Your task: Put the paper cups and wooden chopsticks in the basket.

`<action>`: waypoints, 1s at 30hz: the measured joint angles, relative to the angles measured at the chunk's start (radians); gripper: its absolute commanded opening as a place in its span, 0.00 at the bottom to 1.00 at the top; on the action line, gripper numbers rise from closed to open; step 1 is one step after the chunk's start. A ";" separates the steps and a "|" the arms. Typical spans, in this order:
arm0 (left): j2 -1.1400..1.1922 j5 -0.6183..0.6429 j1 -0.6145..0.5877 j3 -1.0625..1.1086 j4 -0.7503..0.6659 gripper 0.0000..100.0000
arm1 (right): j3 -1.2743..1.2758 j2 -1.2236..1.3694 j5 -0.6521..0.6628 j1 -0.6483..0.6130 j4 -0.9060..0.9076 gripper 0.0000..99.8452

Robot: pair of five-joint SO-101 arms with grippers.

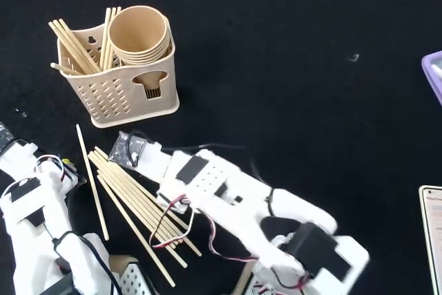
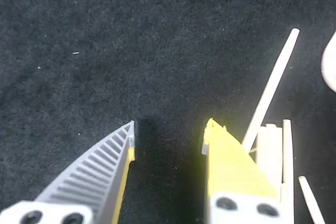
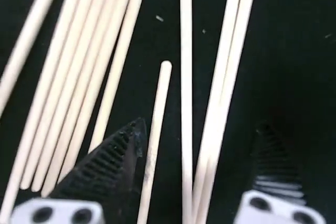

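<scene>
No legible text; print on white sheet (image 1: pixel 433 240) at table edge unreadable.

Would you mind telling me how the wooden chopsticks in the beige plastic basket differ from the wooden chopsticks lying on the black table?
The wooden chopsticks in the beige plastic basket stand on end, leaning over its rim; the wooden chopsticks on the black table lie flat, mostly side by side. The basketed ones sit beside stacked paper cups; the table ones lie under the open right claw. Both are pale, thin sticks.
</scene>
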 measured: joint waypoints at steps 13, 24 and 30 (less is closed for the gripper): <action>0.000 0.000 0.000 0.000 0.000 0.22 | -0.209 0.269 0.081 0.078 0.052 0.15; 0.000 0.000 0.000 0.000 0.000 0.22 | -0.278 0.310 0.144 0.089 0.097 0.10; 0.000 0.000 0.000 0.000 0.000 0.22 | -0.296 0.318 0.144 0.091 0.120 0.01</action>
